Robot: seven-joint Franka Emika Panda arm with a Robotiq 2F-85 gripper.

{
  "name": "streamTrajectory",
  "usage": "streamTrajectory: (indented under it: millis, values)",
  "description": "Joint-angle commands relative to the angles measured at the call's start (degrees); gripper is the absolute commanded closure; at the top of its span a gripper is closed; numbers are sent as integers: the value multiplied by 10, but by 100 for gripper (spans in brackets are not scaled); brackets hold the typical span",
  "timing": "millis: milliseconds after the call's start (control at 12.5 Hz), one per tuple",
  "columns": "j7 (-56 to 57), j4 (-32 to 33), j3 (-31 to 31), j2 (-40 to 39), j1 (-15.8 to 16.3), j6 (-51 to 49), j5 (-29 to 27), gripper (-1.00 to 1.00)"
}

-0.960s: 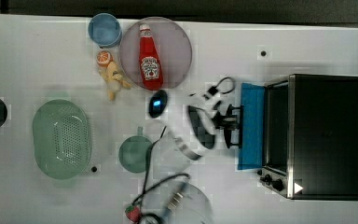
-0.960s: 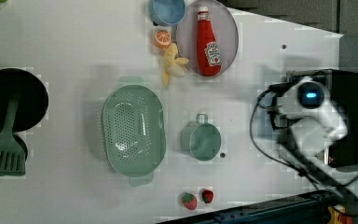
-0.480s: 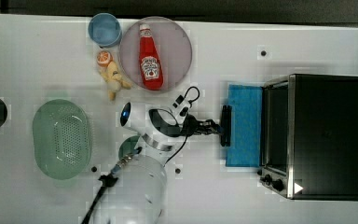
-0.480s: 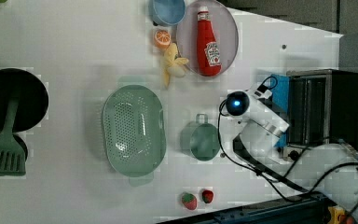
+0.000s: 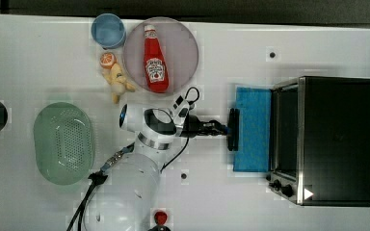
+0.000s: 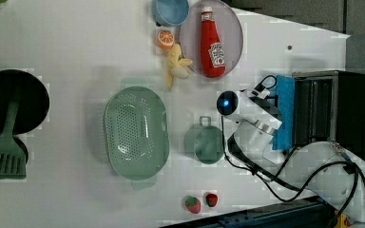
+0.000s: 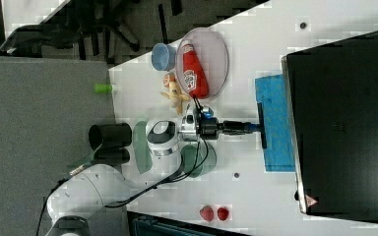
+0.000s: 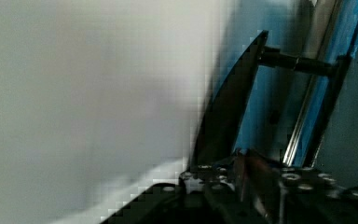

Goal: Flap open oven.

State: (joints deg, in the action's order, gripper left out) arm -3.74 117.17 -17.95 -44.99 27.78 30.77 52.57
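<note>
**Handle bar lies across the gripper's reach; door well down**

Top view: oven [image 5: 337,139] sits at the top view's right. Its blue door [image 5: 253,129] is swung down toward the table, hinge edge at the oven, free edge toward the arm. The dark handle [image 5: 232,129] runs up-down in frame, square to the gripper [image 5: 225,129], which reaches in from the top view's left. Fingers are narrowly apart and clamped on the handle near its middle.

Left view: arm covers only the door's near edge; handle hidden.

Right view: gripper [image 7: 255,127] meets the handle [image 7: 262,126] near mid-length; door [image 7: 275,123] lies between it and the oven [image 7: 347,118].

Wrist view: handle [image 8: 228,107] stands just off the blue glass [image 8: 261,93] on a post.

Judgement: further pull goes away from the oven and downward, about the hinge line parallel to the handle.
</note>
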Motion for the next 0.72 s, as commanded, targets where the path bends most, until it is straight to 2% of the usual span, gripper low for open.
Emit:
streamTrajectory:
  millis: [80,240,720]
  values:
    - [-39,-19,-9,43,-9,28,-6,65]
    - [-31,-17,-9,77,-12,50,-50,65]
    - [-13,-17,-18,211,-22,66,-232,65]
